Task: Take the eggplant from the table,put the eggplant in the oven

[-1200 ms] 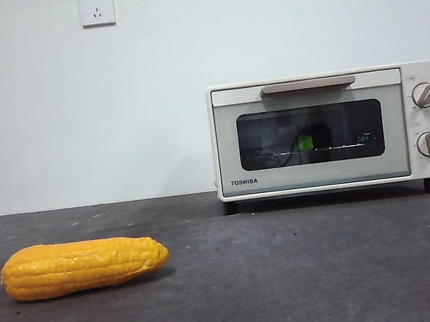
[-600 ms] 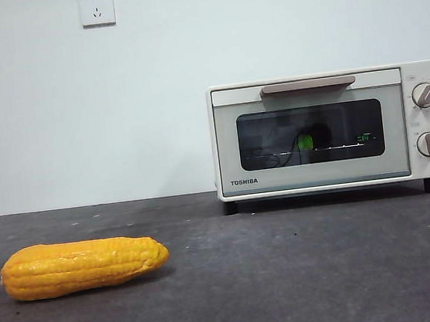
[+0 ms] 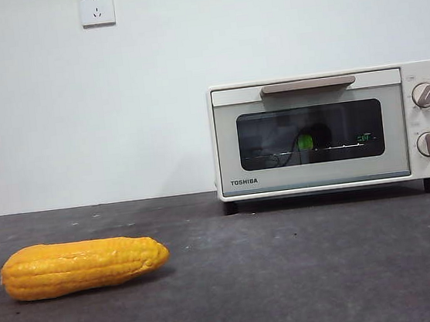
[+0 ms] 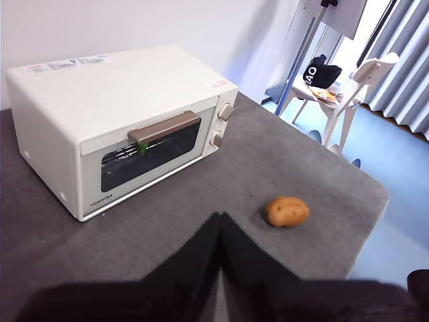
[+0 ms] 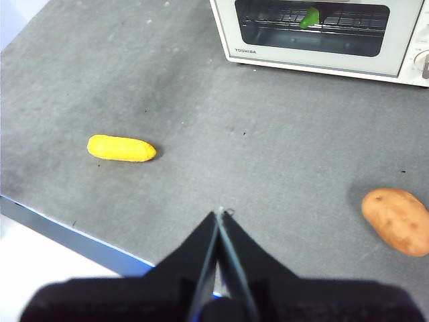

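A cream-white oven [image 3: 330, 130] is being shown standing at the back of a dark grey table [image 3: 290, 277], its glass door shut. Behind the glass, the eggplant [image 3: 305, 142] is being glimpsed only as a bright green stem end lying on the wire rack; its purple body is being lost in the dark interior. The same green tip is being seen through the door in both wrist views [image 4: 142, 149] [image 5: 309, 17].

A yellow corn cob [image 3: 83, 265] is being shown lying on its side on the table, well apart from the oven and nearer the front edge. A brown potato [image 5: 399, 221] is being shown on the table too, out in front of the oven toward its knob side.

The left gripper [image 4: 221, 221] is being held above the table, facing the oven door, with its two black jaws pressed together and empty. The right gripper [image 5: 220, 218] is being held over the table's front edge, between corn and potato, its jaws likewise closed on nothing.
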Motion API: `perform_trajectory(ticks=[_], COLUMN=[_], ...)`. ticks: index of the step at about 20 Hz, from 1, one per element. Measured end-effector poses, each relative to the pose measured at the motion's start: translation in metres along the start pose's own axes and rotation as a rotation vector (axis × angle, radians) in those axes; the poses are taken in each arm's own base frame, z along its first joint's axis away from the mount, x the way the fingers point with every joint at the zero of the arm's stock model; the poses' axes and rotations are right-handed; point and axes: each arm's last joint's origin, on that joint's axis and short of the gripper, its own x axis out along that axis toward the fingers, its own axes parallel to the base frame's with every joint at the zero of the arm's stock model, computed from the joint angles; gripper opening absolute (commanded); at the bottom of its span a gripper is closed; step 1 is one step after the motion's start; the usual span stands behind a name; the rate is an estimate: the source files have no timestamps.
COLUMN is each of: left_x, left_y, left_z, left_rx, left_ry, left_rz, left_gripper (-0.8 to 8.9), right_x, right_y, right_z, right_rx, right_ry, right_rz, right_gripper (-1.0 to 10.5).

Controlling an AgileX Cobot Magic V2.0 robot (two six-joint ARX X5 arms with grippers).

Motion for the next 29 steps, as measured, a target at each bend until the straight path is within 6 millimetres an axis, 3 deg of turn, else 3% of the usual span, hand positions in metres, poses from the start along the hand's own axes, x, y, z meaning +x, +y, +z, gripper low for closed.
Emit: perform_trajectory(ticks=[7, 10, 13, 17, 20, 23, 25, 29], left_x=[0.001, -0.004, -0.022, -0.066, -0.093, -0.108, -0.106, -0.079], left_y=[0.001, 0.007, 0.017, 0.021, 0.017, 0.010, 0.012, 0.038], left_z=[0.000, 0.003, 0.006, 0.000, -0.024, -0.059, -0.089, -0.163], left_rx=[0.099, 0.175, 0.242, 0.246, 0.247, 0.291, 0.308, 0.264], left_ry=[-0.003, -0.034, -0.077, -0.179, -0.241, -0.313, -0.330, -0.240], left_rz=[0.039, 0.213, 0.361, 0.535, 0.675, 0.770, 0.801, 0.831], left_gripper=[-0.04, -0.04, -0.04, -0.04, -0.04, -0.04, -0.04, -0.04], right_x=[0.000, 0.000, 0.000, 0.000, 0.001, 0.002, 0.003, 0.006], right_y=[0.000, 0.000, 0.000, 0.000, 0.000, -0.001, -0.001, -0.002], right_z=[0.000, 0.000, 0.000, 0.000, 0.001, 0.002, 0.002, 0.004], right_rx=[0.000, 0.000, 0.000, 0.000, 0.001, 0.002, 0.003, 0.006], right_ry=[0.000, 0.000, 0.000, 0.000, 0.004, 0.009, 0.013, 0.024], right_rz=[0.000, 0.000, 0.000, 0.000, 0.000, 0.000, 0.000, -0.001], right_gripper=[0.0, 0.0, 0.0, 0.0, 0.0, 0.0, 0.0, 0.0])
